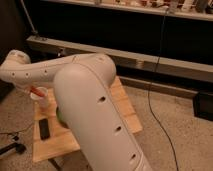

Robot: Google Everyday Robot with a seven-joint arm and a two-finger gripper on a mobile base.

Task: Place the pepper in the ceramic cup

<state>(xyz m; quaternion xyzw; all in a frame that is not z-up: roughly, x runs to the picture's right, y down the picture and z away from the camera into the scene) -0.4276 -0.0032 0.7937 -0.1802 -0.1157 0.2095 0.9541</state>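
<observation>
The off-white ceramic cup (42, 98) stands at the left side of the wooden table (125, 107). The red-orange pepper (35, 91) lies tilted at the cup's left rim, one end over the opening. My gripper (30, 86) is at the end of the white arm (75, 75), at the far left, just above and left of the cup and close to the pepper. The arm's bulk hides most of the gripper and the middle of the table.
A sliver of the green bowl (59, 116) shows right of the cup, behind the arm. A black rectangular device (44, 128) lies near the table's front left. A cable (152, 100) hangs to the floor on the right. A dark ledge runs behind.
</observation>
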